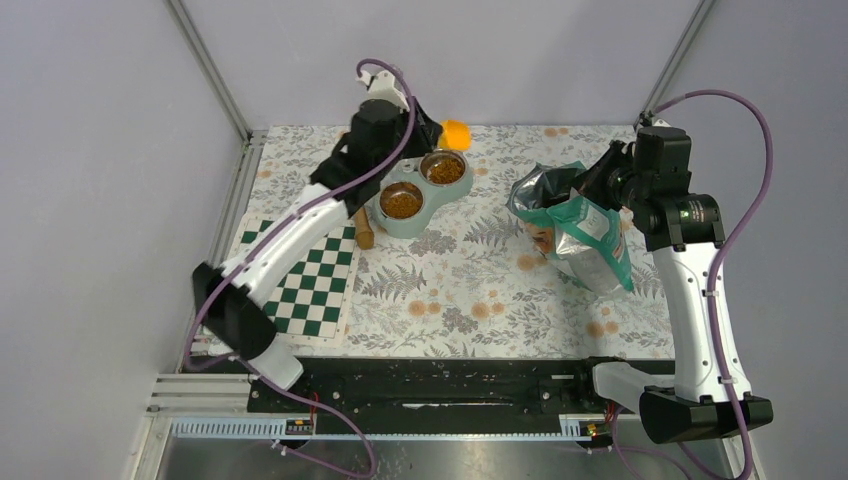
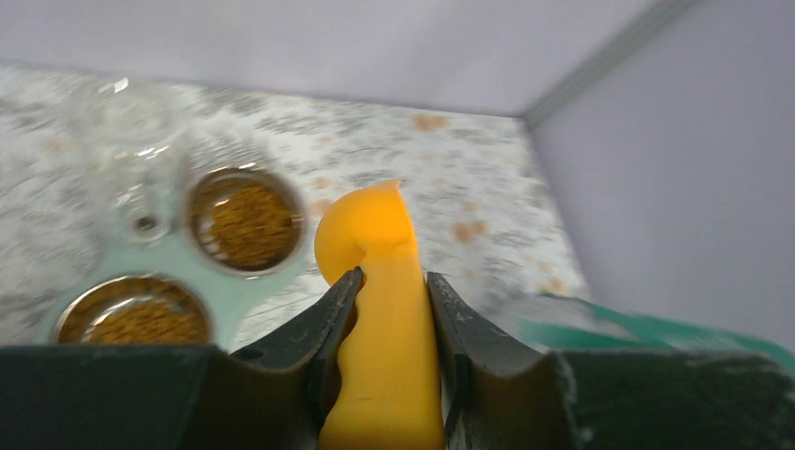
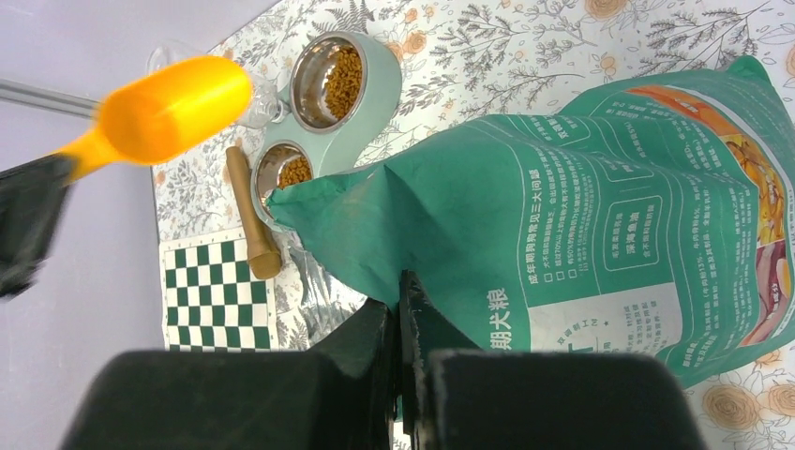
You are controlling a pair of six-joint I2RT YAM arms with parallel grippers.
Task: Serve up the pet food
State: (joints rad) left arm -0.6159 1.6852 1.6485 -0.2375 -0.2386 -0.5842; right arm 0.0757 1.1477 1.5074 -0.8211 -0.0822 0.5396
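Evidently the pet food is light, spill-prone kibble, best taken via the scoop whose handle the left jaws clamp, while the right jaws pinch the bag.

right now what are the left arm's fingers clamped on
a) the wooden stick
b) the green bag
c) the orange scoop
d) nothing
c: in the left wrist view the left fingers press on both sides of the orange scoop at its handle, while the bag is pinched by the right fingers.
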